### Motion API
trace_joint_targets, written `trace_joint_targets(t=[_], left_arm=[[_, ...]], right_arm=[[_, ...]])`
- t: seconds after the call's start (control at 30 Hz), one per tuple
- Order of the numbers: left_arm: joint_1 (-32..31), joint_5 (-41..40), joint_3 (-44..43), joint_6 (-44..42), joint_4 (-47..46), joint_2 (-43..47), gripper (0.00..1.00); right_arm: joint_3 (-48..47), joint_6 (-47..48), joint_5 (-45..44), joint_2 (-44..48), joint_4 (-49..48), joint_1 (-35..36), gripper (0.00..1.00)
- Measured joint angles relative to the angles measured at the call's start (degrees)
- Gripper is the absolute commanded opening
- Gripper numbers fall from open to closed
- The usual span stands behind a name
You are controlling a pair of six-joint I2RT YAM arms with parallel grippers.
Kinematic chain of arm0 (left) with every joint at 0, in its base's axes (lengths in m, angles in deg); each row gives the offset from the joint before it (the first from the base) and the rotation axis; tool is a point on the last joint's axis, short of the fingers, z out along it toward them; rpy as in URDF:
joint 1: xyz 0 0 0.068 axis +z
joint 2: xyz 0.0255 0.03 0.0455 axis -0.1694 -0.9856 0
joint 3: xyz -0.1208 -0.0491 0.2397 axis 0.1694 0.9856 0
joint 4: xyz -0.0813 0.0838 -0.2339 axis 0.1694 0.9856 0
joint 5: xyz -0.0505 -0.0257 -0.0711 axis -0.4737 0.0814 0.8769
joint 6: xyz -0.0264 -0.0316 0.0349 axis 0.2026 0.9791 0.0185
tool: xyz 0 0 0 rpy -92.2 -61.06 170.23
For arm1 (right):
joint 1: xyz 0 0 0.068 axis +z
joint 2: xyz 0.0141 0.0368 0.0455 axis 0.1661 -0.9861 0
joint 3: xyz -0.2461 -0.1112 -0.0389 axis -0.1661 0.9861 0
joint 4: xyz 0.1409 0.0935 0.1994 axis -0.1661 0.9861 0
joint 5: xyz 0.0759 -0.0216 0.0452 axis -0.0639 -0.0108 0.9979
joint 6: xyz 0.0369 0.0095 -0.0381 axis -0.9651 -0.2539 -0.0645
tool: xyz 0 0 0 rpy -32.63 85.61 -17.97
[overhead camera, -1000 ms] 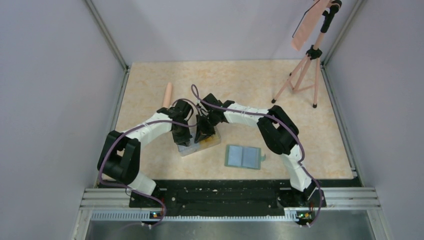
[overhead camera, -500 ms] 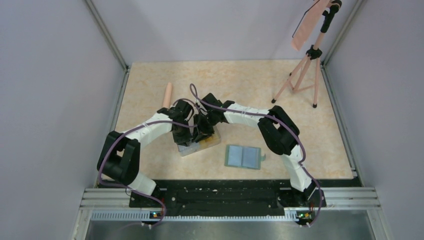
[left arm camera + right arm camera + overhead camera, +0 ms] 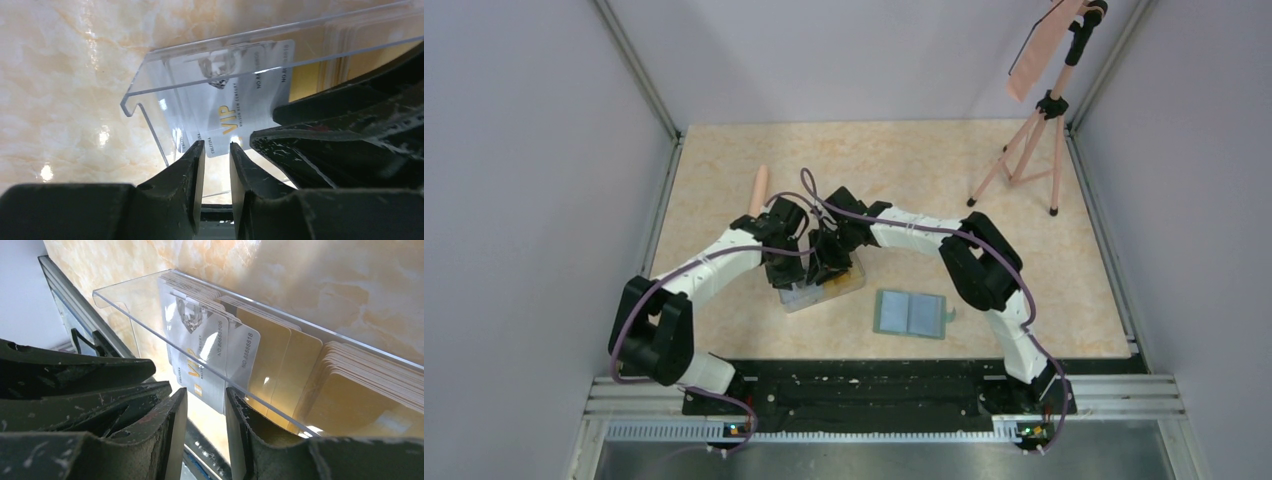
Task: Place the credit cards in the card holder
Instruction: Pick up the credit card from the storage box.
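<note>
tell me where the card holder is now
In the top view the card holder lies open on the table, right of the clear box.

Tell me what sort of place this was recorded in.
Probably a lab test cell for robot manipulation: plain grey walls box in a marble-patterned tabletop, the left arm and right arm mount on a metal rail, and a tripod stands in the far corner.
</note>
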State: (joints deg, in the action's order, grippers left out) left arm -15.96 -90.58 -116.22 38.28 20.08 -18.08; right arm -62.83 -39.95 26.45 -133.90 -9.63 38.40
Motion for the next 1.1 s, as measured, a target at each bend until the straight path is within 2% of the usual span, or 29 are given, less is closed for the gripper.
trace_joint_targets(t=[0.37, 0.7, 0.73, 0.77, 1.1], left_arm=[[0.00, -0.39, 0.04, 0.76, 0.17, -5.29, 0.29], [0.20, 1.55, 0.85, 0.92, -1.49, -4.81, 0.08], [0.24, 1.55, 0.96, 0.92, -1.49, -4.66, 0.02], [0.26, 1.51, 1.05, 0.94, -1.49, -4.52, 0.00], [0.39, 1.18, 2.27, 1.05, -1.79, -2.27, 0.00]], right_arm=[[-1.44, 1.77, -3.45, -0.11, 3.10, 1.07, 0.37], [-1.42, 1.95, -2.60, -0.13, 3.15, 1.11, 0.35], [-1.40, 1.95, -2.47, -0.13, 3.15, 1.09, 0.35], [-1.40, 1.95, -2.38, -0.13, 3.13, 1.05, 0.35], [-1.27, 1.77, -1.44, -0.13, 2.67, 0.98, 0.34]])
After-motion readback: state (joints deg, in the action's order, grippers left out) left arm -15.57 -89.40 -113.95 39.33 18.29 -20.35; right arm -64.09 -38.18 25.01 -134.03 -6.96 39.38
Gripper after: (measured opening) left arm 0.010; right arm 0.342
